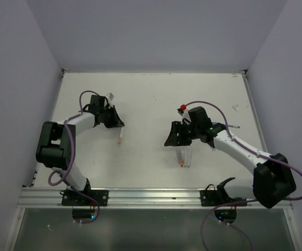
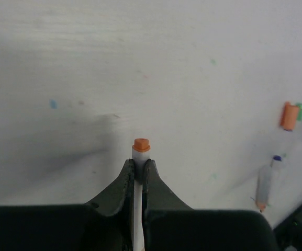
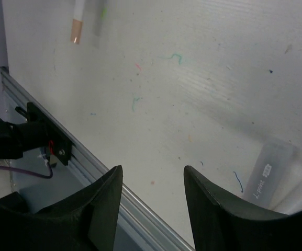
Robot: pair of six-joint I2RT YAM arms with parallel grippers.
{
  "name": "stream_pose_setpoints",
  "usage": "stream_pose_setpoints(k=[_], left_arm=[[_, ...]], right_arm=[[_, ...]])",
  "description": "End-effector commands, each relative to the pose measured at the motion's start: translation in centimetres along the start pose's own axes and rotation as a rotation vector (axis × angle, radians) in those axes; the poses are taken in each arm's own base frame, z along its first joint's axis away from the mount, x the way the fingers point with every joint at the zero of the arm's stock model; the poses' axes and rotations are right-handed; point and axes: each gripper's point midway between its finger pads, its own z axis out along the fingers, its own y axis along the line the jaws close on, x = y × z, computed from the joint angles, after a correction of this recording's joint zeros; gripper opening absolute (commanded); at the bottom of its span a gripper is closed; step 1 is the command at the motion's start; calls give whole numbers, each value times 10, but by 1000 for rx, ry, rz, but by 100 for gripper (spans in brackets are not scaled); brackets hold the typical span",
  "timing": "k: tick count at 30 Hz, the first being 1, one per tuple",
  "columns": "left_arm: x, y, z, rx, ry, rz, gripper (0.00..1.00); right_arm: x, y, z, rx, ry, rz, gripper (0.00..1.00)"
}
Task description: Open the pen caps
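Orange-tipped pen (image 2: 141, 149) tight between left jaws; right jaws apart.

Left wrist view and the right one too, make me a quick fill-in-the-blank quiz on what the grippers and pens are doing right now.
1. The left gripper is shut on a white pen whose end, poking out past the fingertips, is coloured ____.
2. The right gripper is ____, with nothing between its fingers.
3. In the left wrist view, a loose orange cap lies near the ____ edge of the picture.

Missing words: orange; open; right.
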Motion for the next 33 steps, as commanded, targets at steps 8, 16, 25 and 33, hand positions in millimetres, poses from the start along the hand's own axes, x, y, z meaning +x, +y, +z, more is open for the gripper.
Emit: stream_pose_setpoints(k=[8, 16, 25, 33], left_arm=[[11, -158, -67, 459, -147, -29, 0], [22, -182, -73, 486, -146, -49, 0], [36, -192, -67, 526, -113, -48, 0], [34, -193, -72, 518, -135, -36, 0]], right_arm=[[-43, 79, 49, -277, -165, 38, 57], [-64, 100, 60, -339, -258, 96, 54], [-67, 102, 63, -358, -276, 124, 50], [-66, 104, 61, -393, -292, 150, 49]])
